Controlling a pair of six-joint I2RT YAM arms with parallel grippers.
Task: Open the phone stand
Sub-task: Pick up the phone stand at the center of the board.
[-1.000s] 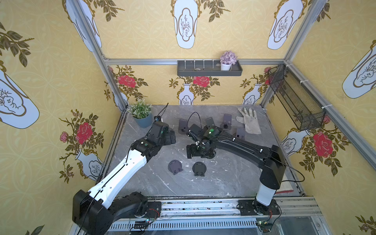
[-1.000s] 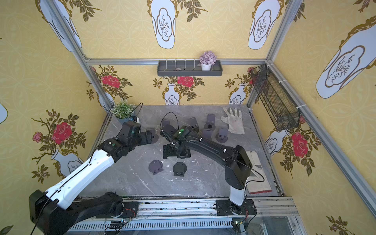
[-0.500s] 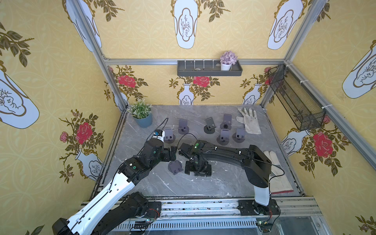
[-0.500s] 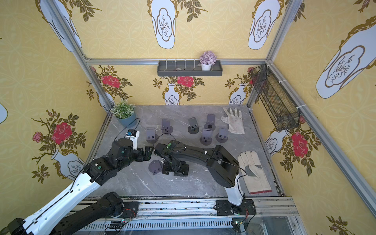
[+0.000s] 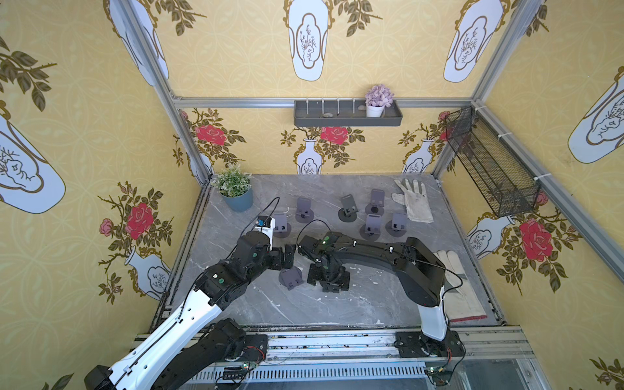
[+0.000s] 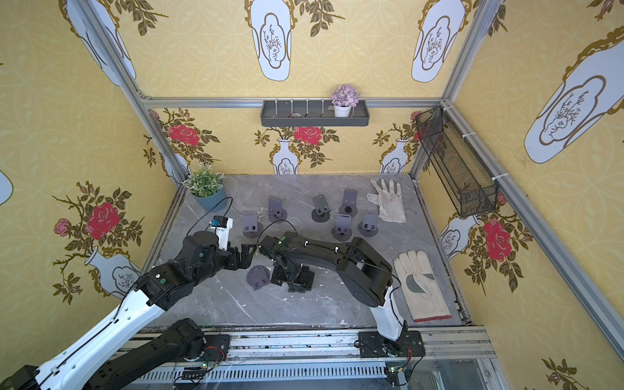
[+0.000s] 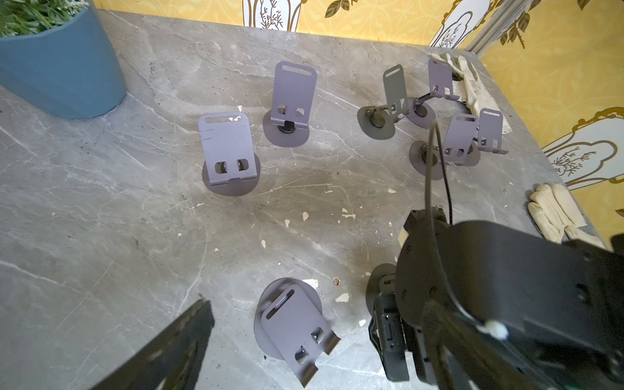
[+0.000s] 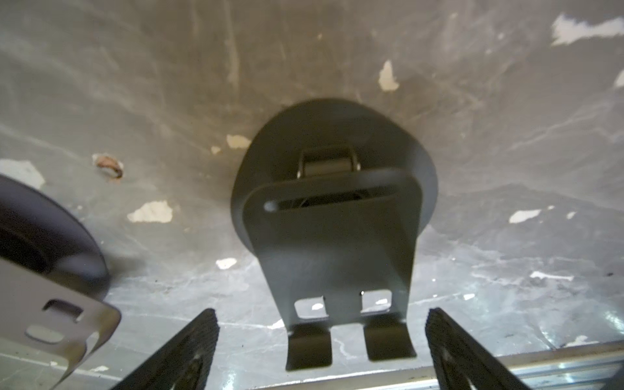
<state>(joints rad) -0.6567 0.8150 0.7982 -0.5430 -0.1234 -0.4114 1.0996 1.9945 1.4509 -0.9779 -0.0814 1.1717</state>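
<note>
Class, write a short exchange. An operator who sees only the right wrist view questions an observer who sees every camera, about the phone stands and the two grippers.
Operator: My right gripper is open, and a folded stand lies framed between its fingers. Where is the left gripper?
Observer: The left gripper hovers well above the second folded stand, not touching it.
Operator: Are any stands open already?
Observer: Yes, six open stands are upright further back.
</note>
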